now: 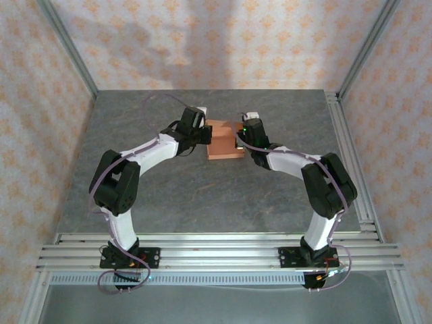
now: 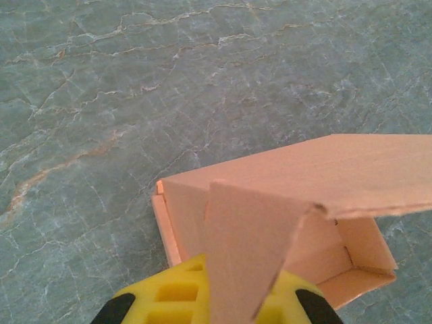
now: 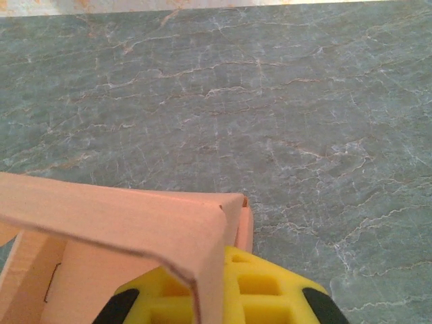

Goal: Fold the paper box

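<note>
Arms curl inward, left tool [image 1: 205,138] and right tool [image 1: 237,140] pinching paper box [image 1: 223,143].

You've got the paper box [image 1: 225,142], centre of top view: thin matt card, smooth. Table [image 1: 202,202] looks like matt veined stone. Rails [image 1: 223,246] at bottom: brushed metal. Yellow pads [image 2: 169,300], lower edge of left wrist view: matt plastic.

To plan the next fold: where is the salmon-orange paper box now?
In the top view, the salmon-orange paper box sits mid-table, between the left claw and the right claw.
</note>
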Controlling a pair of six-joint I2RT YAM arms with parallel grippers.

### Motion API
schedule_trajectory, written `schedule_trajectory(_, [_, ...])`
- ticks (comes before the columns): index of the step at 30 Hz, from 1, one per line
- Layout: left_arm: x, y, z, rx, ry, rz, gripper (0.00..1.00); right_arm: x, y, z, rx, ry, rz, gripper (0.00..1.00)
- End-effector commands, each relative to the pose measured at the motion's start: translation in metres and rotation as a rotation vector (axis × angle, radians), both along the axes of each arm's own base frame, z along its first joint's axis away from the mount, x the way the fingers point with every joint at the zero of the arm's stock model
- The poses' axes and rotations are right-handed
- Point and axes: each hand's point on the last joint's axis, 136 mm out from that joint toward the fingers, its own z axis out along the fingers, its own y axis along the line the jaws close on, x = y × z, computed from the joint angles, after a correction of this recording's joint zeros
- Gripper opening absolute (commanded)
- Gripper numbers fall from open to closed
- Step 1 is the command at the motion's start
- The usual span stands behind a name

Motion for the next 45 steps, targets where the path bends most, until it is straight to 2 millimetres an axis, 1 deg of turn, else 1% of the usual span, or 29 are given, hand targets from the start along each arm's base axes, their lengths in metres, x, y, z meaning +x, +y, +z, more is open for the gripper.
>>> schedule_trajectory(1, [-0.008,-0.018,0.018,-0.06,-0.052,-0.021,0.0,-0.006,0.025,0.035,0.039,-0.144,0.082,0.0])
schedule_trajectory(12, [-0.018,-0.014,0.006,-0.081,-0.087,0.039,0.0,-0.022,0.031,0.019,-0.017,-0.221,0.139,0.0])
schedule_trajectory(16, [-0.027,-0.014,-0.002,-0.081,-0.1,0.044,0.0,-0.029,0.036,0.011,-0.053,-0.255,0.158,0.0])
schedule_trajectory(20, [-0.034,-0.014,-0.003,-0.076,-0.15,0.051,0.0,-0.035,0.04,-0.001,-0.111,-0.288,0.167,0.0])
schedule_trajectory(24, [-0.038,-0.012,-0.003,-0.065,-0.181,0.042,0.0,-0.038,0.041,-0.007,-0.074,-0.294,0.154,0.0])
schedule_trajectory(29, [-0.041,-0.007,-0.004,-0.03,-0.172,0.037,0.0,-0.039,0.038,-0.004,-0.064,-0.296,0.136,0.0])
schedule_trajectory(33, [-0.044,-0.007,0.005,-0.036,-0.178,0.032,0.0,-0.039,0.038,0.001,-0.087,-0.272,0.14,0.0])
schedule_trajectory(34, [-0.045,-0.005,0.009,-0.037,-0.182,0.033,0.06,-0.038,0.037,0.002,-0.097,-0.263,0.136,0.0])
schedule_trajectory(39, [-0.056,-0.002,0.018,-0.034,-0.166,0.019,0.29,-0.035,0.032,0.006,-0.135,-0.227,0.121,0.0])
schedule_trajectory(43, [-0.067,0.003,0.023,-0.032,-0.153,0.01,0.42,-0.032,0.03,0.015,-0.121,-0.188,0.125,0.0])
schedule_trajectory(45, [-0.072,0.01,0.025,-0.025,-0.153,0.02,0.47,-0.032,0.03,0.017,-0.116,-0.167,0.137,0.0])
